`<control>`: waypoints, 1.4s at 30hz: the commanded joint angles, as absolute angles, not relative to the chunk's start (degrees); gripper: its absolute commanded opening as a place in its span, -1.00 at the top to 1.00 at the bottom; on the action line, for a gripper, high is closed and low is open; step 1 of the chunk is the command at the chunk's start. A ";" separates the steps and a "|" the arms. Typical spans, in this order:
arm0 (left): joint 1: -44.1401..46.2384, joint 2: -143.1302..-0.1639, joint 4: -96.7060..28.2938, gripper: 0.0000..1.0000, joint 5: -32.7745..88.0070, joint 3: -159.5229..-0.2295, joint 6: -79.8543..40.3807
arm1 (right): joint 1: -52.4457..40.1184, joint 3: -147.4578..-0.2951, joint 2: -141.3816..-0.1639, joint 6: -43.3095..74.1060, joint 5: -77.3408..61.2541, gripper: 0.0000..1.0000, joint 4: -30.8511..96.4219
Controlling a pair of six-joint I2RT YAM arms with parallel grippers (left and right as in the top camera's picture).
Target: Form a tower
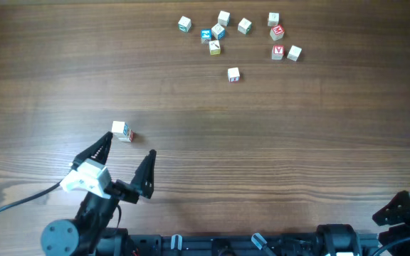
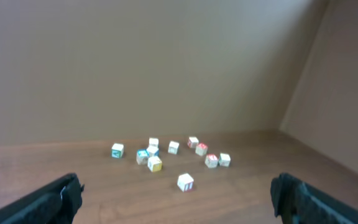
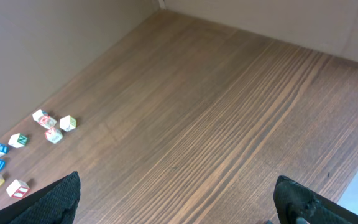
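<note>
The tower point(image 1: 122, 131) stood on the near-left part of the table point(image 1: 276, 142), a short stack seen from straight above. Its white top face was up and a red-printed edge peeped out at its lower right. A crooked cube or just the camera's angle? Hard to call, and the number of cubes could not be counted from overhead.

The left gripper point(image 1: 129, 146) hung just on the near side of it, jaws spread wide and nothing between them. One fingertip was close beside the stack but, as far as the overhead view showed, not touching it. Its wrist camera looked clean over the tower, which was out of that view, to the loose cubes point(image 1: 219, 32) scattered at the far side, well apart from the stack. A single cube point(image 1: 233, 74) sat nearer than the rest.

Away on the other side, the right gripper point(image 1: 403, 208) sat at the table's near edge, jaws also wide and empty.

By the look of it, this was the gap between placements: the stack stood free, both grippers were empty, and another cube was wanted. The next move called for the left arm to draw clear without brushing the stack. It would then need to reach across, probably for that single cube, and close squarely on two opposite faces.
</note>
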State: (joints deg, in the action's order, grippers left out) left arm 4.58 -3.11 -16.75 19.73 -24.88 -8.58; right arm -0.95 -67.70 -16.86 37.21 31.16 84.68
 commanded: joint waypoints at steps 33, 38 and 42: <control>10.28 -0.27 -3.95 -1.00 5.89 -0.32 8.16 | -0.78 -67.88 -16.53 37.52 32.10 -1.00 84.53; 10.28 -0.32 -3.95 -1.00 5.89 -0.32 8.16 | -0.78 -67.88 -16.53 37.54 32.10 -1.00 84.53; 10.28 -0.32 -3.95 -1.00 5.89 -0.32 8.16 | -0.78 -67.88 -16.53 37.54 32.10 -0.99 84.53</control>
State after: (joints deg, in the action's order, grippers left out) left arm 9.87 -0.69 -3.68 5.82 -0.60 8.71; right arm -0.95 -67.70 -16.86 37.23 31.16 84.68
